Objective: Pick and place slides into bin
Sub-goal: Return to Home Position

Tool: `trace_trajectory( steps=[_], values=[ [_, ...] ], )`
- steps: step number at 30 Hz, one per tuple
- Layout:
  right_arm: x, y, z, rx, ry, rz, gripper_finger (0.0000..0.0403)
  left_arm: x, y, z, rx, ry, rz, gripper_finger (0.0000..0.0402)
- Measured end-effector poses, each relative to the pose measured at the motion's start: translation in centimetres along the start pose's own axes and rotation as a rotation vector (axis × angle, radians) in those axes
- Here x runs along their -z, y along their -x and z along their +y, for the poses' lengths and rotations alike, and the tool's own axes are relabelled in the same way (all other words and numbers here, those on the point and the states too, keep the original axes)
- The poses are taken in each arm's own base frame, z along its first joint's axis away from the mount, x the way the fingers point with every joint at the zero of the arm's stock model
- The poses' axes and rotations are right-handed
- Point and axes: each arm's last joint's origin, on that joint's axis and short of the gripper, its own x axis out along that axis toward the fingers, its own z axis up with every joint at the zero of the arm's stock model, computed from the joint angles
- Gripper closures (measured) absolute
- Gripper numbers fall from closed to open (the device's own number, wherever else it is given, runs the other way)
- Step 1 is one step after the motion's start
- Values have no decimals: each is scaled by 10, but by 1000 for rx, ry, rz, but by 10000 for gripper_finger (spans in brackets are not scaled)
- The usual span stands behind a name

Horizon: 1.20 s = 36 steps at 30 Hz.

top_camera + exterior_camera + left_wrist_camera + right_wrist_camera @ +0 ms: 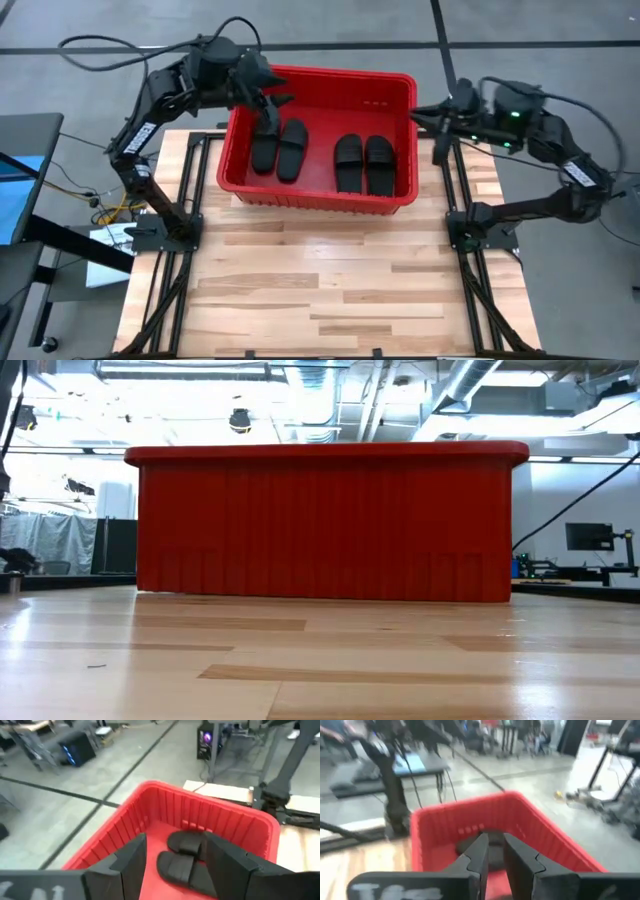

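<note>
All 4 slides (292, 150) are in the bin (320, 76), which sits on the far half of the table (330, 270), approx. centred left to right. They lie flat on the bin floor, straps up, long axis running near to far. There are 2 side by side in the left half and 2 side by side in the right half, w/ a strip of bare red floor between the pairs. Each pair looks to be touching or just about.

The left gripper (270, 108) hangs over the far-left part of the bin, above the far ends of the left pair. Its claw is part open, fingers (127, 862) about halfway apart w/ nothing between them. In the left wrist view 2 slides show through the gap, lower down on the floor. Can't tell from overhead whether a fingertip grazes the leftmost slide.

The right gripper (420, 118) is outside the bin, just beside the far-right corner of the rim and pointing in toward it. Its claw is pinched nearly together w/ only a sliver of gap, and it grips nothing.

From table height only the bin's near wall shows, ribbed and upright on the wood. The slides are hidden behind it.
</note>
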Motion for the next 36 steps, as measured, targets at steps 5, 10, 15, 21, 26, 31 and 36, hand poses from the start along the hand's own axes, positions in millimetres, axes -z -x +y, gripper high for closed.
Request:
trace_trajectory(
  steps=[5, 10, 15, 21, 26, 31, 36],
  values=[
    [-1, 25, 6, -50, -8, -128, 351, -4, 18, -10, -1, -20, -60, 219],
    [8, 36, 11, -102, -44, -188, 351, -3, 39, -17, 30, -12, -187, 219],
    [24, 45, 14, -145, -73, -214, 351, 20, 49, -20, 29, 42, -271, 219],
    [35, 52, 17, -183, -90, -241, 351, 55, 55, -23, 58, 129, -437, 219],
    [33, 53, 17, -186, -89, -265, 351, 64, 67, -24, 121, 145, -543, 219],
    [34, 52, 17, -188, -94, -254, 351, 67, 72, -24, 122, 135, -530, 219],
    [46, 46, 19, -192, -109, -108, 351, 83, 62, -27, 94, 118, -339, 219]
  ],
)
